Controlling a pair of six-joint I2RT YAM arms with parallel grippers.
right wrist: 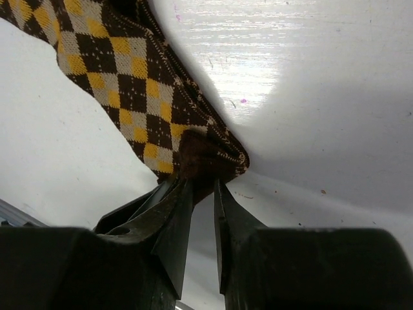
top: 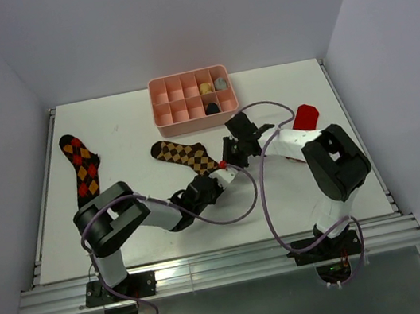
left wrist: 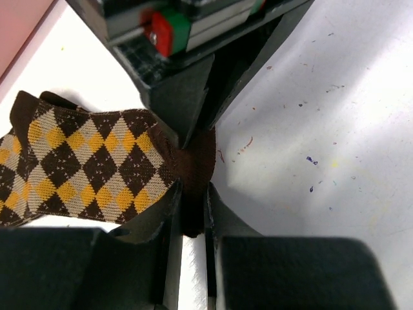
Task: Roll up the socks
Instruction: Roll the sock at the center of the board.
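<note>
The black sock with tan argyle diamonds [top: 184,153] lies mid-table, its dark cuff end [left wrist: 197,165] pinched by my left gripper. My left gripper [top: 215,180] is shut on that cuff end, seen between the jaws in the left wrist view [left wrist: 192,213]. My right gripper [top: 227,160] is opening at the same end [right wrist: 205,169]. The two grippers meet nose to nose. The black sock with red-orange diamonds [top: 83,168] lies flat at the far left. The red sock [top: 305,118] shows partly behind my right arm.
A pink compartment tray [top: 164,100] stands at the back centre with small items in its right cells. Walls close in the table on the left, back and right. Purple cables loop over the table by both arms.
</note>
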